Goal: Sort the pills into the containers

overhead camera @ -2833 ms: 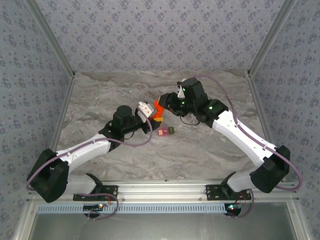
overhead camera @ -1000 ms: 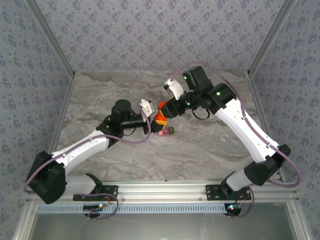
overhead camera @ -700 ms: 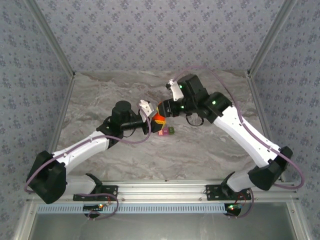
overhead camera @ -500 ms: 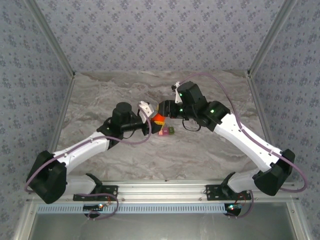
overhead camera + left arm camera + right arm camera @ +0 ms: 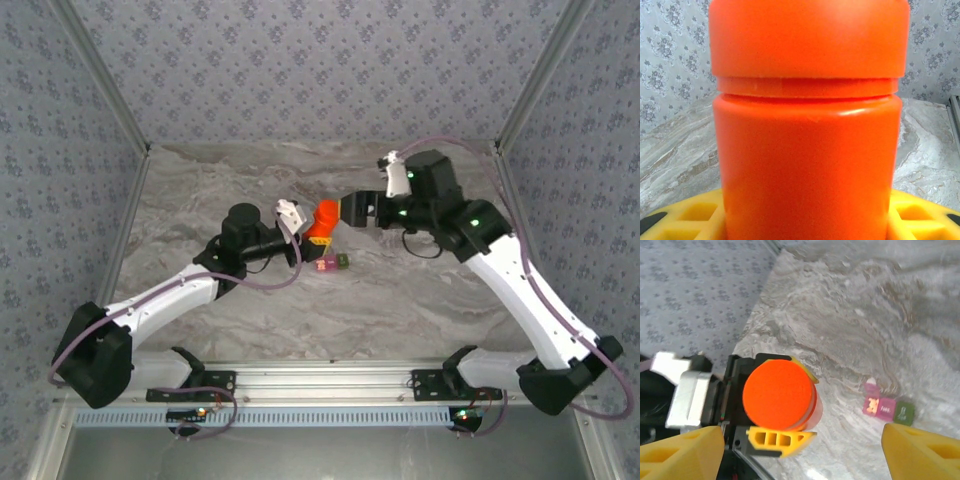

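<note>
My left gripper (image 5: 312, 228) is shut on an orange bottle (image 5: 323, 215), held upright above the table with its orange cap on. In the left wrist view the bottle (image 5: 807, 125) stands between my yellow fingers (image 5: 920, 216). My right gripper (image 5: 349, 208) hangs open just right of the bottle's top, clear of it. In the right wrist view the cap (image 5: 779, 392) is below my right gripper (image 5: 800, 455), whose jaws stand wide apart. The containers (image 5: 887, 410), pink joined to olive-green, lie on the marble to the right. Small orange pills (image 5: 871, 406) sit in the open pink one.
The containers (image 5: 333, 263) rest on the marble table (image 5: 420, 310) just in front of the held bottle. Patterned walls close the table in at the back and on both sides. A metal rail (image 5: 330, 375) runs along the near edge.
My right gripper has opened, let go of the bottle's cap and drawn back to the right. The left arm has kept the bottle almost still.
</note>
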